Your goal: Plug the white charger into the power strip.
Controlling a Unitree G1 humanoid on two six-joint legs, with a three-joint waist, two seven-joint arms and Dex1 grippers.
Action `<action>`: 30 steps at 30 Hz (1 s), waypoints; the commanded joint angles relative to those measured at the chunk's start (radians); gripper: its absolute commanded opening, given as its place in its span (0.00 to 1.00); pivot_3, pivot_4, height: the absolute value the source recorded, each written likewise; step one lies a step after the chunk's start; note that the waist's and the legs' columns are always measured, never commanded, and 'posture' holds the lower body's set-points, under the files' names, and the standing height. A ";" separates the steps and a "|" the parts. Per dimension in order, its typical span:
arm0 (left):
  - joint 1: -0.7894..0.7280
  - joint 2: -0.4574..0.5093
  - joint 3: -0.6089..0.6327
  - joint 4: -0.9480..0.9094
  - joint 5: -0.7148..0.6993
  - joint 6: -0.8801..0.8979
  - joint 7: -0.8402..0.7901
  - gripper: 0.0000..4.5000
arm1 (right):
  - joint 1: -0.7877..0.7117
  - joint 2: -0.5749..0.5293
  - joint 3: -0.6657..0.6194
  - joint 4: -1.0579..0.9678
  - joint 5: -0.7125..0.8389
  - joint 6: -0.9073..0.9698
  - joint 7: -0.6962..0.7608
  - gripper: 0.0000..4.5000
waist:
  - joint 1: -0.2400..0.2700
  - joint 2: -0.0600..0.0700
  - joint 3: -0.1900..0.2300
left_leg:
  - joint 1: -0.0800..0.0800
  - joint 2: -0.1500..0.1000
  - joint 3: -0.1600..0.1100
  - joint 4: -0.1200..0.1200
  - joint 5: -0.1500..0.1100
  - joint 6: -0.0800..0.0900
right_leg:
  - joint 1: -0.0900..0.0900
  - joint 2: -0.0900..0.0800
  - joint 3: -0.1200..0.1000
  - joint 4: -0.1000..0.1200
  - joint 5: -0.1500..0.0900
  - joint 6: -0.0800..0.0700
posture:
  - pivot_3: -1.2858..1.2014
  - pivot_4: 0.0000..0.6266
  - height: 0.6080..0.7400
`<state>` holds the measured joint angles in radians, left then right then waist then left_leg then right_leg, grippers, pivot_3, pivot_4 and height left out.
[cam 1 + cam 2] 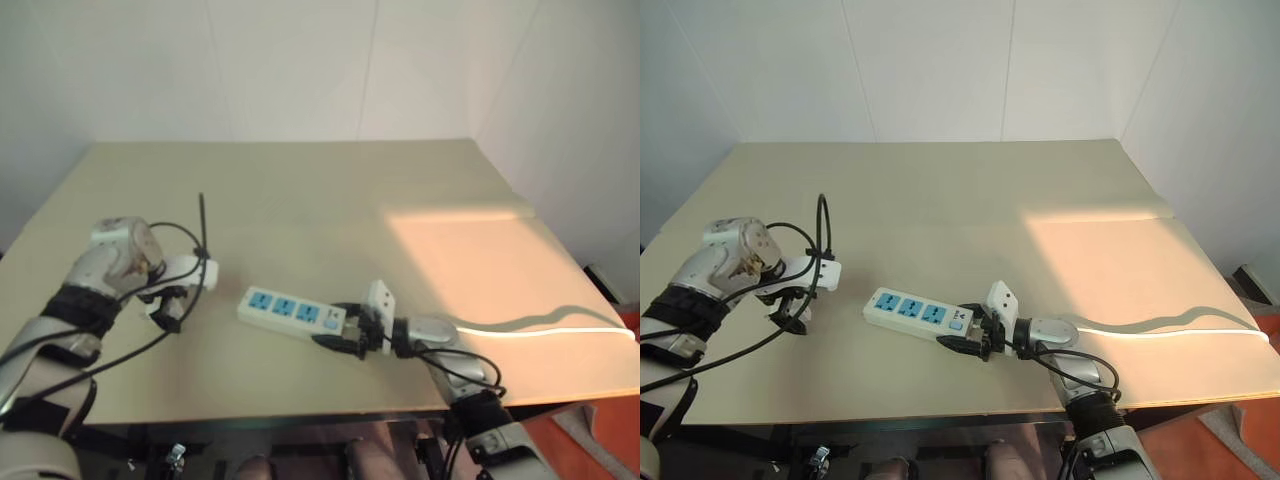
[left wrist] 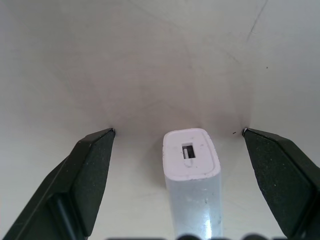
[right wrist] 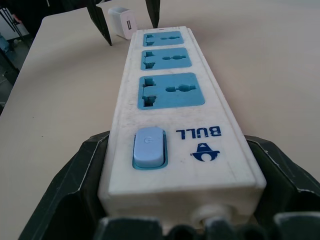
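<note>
Right gripper (image 1: 345, 335): nearest the table's front edge, pointing level toward the robot's left, its two black fingers (image 3: 70, 190) pressing both sides of the switch end of the power strip and gripping it.
Power strip (image 3: 170, 100): held level a little above the table, three blue socket faces turned up, blue switch (image 3: 148, 147) at the held end, all sockets showing empty.
Cable (image 1: 540, 328): running white from the held end toward the table's right edge.
Left gripper (image 1: 172, 305): pointing straight down over the table, left of the strip's free end, fingers (image 2: 87, 175) standing wide apart and touching nothing.
White charger (image 2: 191, 175): standing on the table between the left gripper's spread fingers, clear of both, just beyond the strip's free end and not plugged in.
Table (image 1: 300, 190): stretching pale beige to the white wall, sunlight falling on its right side.
</note>
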<state>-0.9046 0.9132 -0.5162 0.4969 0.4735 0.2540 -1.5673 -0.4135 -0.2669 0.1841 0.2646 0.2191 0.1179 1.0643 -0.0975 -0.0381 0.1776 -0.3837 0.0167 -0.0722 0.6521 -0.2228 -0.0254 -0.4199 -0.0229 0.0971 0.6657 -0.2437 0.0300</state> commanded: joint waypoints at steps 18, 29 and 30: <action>-0.042 -0.179 0.268 -0.077 -0.336 -0.024 0.008 0.23 | 0.029 -0.023 0.013 0.003 0.004 0.011 0.014 0.77 | 0.024 0.000 -0.002 | -0.002 -0.001 0.000 0.003 0.000 0.000 | 0.001 -0.001 -0.001 -0.001 0.001 0.001 | 0.52 0.24 1.00; 0.054 -0.278 0.431 -0.221 -0.684 -0.010 -0.011 0.23 | -0.018 -0.043 0.042 0.040 -0.005 -0.021 0.091 0.77 | 0.018 0.000 -0.002 | -0.003 0.000 0.000 0.005 0.000 0.000 | -0.001 0.000 -0.001 0.000 0.003 -0.002 | 0.52 0.24 1.00; 0.064 -0.281 0.439 -0.238 -0.711 -0.001 -0.012 0.23 | -0.020 -0.044 0.044 0.044 -0.007 -0.025 0.096 0.77 | 0.019 0.000 -0.002 | -0.004 0.000 -0.001 0.005 0.000 0.000 | -0.001 0.000 -0.001 0.000 0.003 -0.002 | 0.52 0.24 1.00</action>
<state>-0.8371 0.6220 -0.1169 0.3154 -0.1768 0.2377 -1.5696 -0.4320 -0.3070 0.1918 0.2935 0.2196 0.0962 1.1300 -0.0789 -0.0380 0.1760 -0.3875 0.0166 -0.0729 0.6572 -0.2229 -0.0252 -0.4207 -0.0235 0.0960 0.6654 -0.2407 0.0279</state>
